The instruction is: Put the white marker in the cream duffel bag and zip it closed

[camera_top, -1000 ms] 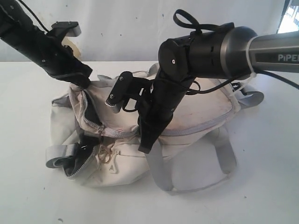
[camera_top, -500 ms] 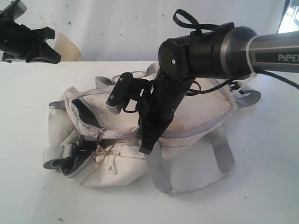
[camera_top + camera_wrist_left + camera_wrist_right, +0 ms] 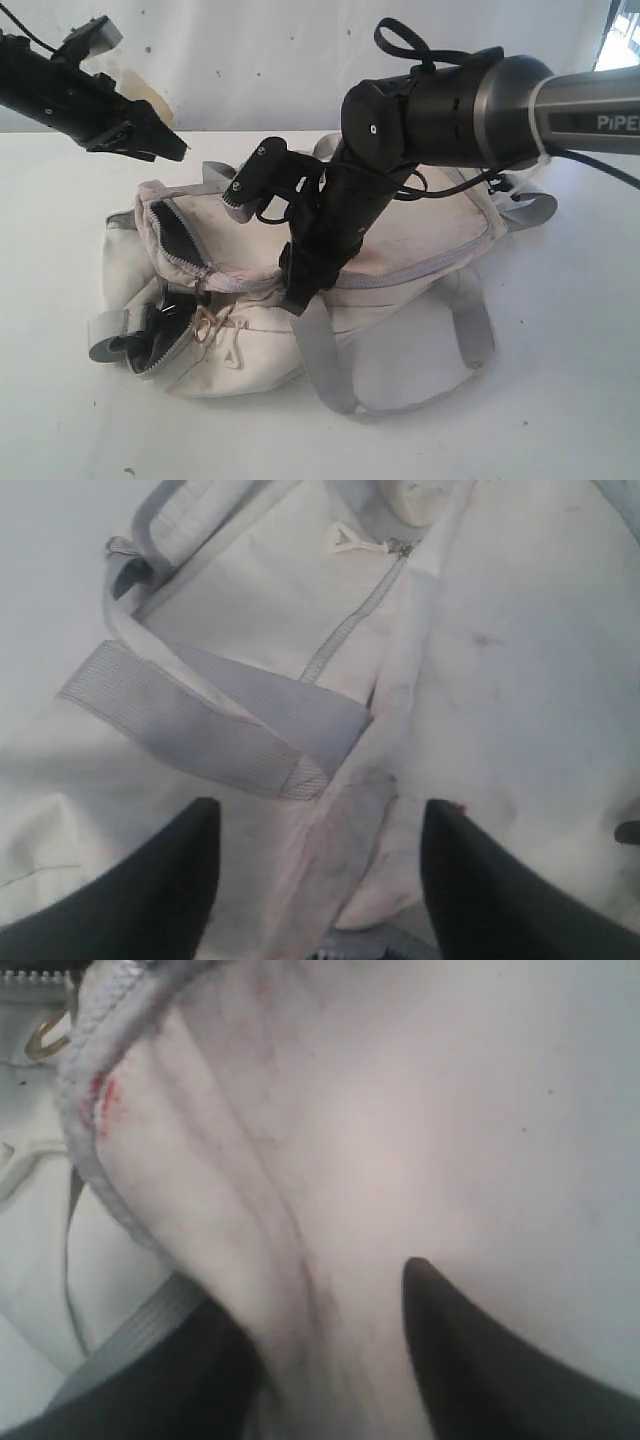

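Both grippers are spread, holding nothing: left gripper hanging above, right gripper astride a fold of the cream duffel bag, whose zipper gapes at one end, unfinished; white marker unseen, likely inside.

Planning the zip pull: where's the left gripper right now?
Exterior view, upper left: the left gripper hangs open above the unzipped end of the cream duffel bag.

You look across a white tabletop that fills the foreground, with soft shadows on it. Behind it stands a pale wall, lightly speckled with dark dots and marked by a yellowish patch at left. A bright sliver shows at top right.
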`<state>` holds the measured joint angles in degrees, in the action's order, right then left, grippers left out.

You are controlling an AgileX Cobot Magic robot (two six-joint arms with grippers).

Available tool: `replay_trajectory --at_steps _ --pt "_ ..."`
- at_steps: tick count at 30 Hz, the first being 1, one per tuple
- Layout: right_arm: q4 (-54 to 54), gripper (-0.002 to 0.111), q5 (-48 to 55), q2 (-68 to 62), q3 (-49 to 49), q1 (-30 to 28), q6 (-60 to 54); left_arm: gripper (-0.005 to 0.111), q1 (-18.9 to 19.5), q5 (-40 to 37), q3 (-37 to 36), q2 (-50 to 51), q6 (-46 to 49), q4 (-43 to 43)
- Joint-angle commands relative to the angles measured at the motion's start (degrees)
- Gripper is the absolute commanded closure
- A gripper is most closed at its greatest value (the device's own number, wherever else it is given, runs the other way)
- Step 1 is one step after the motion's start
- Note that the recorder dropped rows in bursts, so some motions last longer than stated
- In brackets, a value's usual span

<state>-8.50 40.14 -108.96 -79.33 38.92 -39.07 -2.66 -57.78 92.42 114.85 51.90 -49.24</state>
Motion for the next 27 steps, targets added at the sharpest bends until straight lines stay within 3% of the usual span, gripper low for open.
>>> replay_trajectory --at_steps 1,13,14,16,18,19,23,27 --pt "-2.4 0.038 0.0 1.4 0.0 0.0 0.4 0.026 -2.5 -0.1 0.2 1.2 0.6 3.3" --pt "-3.7 0.038 5.8 4.4 0.0 5.9 -2.6 0.027 -2.8 -0.5 0.2 5.5 1.0 -0.8" --pt "-3.7 0.038 5.2 4.4 0.0 6.6 -3.8 0.031 -2.8 -0.1 0.2 5.8 1.0 -1.0" --pt "-3.5 0.038 3.4 4.4 0.1 7.0 -4.7 0.050 -2.8 1.0 0.2 6.6 0.9 -1.2" --pt "-3.5 0.038 1.1 4.3 0.1 7.0 -4.7 0.082 -2.8 2.0 0.2 7.7 0.9 -1.3" --pt "-3.5 0.038 0.5 4.3 0.1 7.0 -4.7 0.107 -2.8 2.2 0.2 8.1 0.9 -1.4" --pt "-3.5 0.038 3.2 4.3 0.1 7.3 -4.2 0.107 -1.8 -0.3 1.0 8.0 -0.3 -5.7" --pt "-3.5 0.038 5.7 4.3 0.1 7.3 -0.7 0.107 0.3 -4.4 2.0 7.9 -2.1 -16.9"
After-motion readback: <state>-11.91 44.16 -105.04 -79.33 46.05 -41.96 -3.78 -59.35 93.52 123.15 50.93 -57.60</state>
